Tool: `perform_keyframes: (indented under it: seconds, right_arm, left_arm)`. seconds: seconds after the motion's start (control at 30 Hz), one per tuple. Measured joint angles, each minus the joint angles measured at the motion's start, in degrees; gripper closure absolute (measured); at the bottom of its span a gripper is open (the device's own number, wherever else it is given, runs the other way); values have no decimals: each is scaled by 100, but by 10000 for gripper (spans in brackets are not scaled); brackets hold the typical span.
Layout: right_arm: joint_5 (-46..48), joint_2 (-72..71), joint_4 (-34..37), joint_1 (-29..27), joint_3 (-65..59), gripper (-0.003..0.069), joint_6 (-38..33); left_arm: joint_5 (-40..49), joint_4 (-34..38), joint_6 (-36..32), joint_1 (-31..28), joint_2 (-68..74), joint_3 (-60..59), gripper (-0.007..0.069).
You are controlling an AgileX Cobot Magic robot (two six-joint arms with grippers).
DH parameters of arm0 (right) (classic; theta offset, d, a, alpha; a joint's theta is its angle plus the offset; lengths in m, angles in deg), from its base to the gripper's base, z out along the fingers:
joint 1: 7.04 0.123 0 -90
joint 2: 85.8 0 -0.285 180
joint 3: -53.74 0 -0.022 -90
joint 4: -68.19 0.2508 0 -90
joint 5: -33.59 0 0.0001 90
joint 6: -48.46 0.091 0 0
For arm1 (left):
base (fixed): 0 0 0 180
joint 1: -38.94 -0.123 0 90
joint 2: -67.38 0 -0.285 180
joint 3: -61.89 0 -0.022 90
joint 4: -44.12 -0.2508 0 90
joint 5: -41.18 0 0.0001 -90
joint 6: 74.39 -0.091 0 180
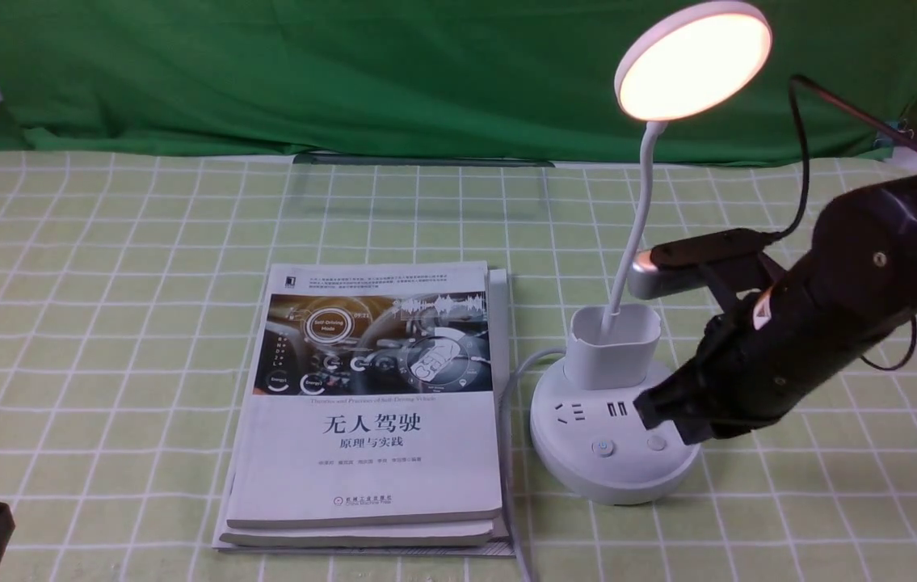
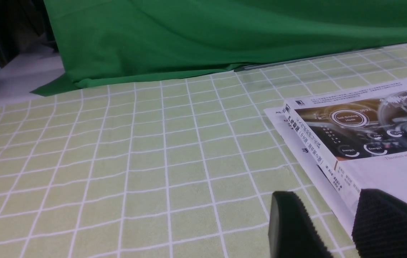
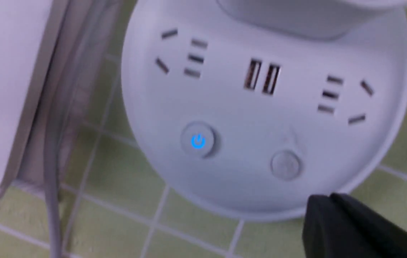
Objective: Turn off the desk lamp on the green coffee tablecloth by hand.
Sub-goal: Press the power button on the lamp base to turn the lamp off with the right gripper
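Desk lamp (image 1: 587,473) glowing, stands on green coffee tablecloth (image 1: 103,323) beside book (image 1: 369,453). Right hand (image 1: 654,414) by base rim, near plain button (image 3: 285,165), jaws pressed together. Left hand (image 2: 325,196) far off, jaws spread. Press not done yet.

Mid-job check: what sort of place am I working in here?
Probably a staged study-desk set-up in a lab or studio: a plain dark green backdrop cloth hangs behind a yellow-green gridded tablecloth, which carries a stack of white textbooks and a lit white desk lamp.
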Motion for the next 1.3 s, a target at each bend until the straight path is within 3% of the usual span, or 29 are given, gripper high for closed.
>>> perform_keyframes:
  seconds: [0.63, 1.3]
  right_arm:
    - [-276, 771, 248, -19, 309, 616, -156]
    - [-132, 268, 247, 13, 270, 616, -175]
  left_arm:
    - [0, 0, 0, 0, 0, 0, 382]
    - [0, 0, 0, 0, 0, 0, 382]
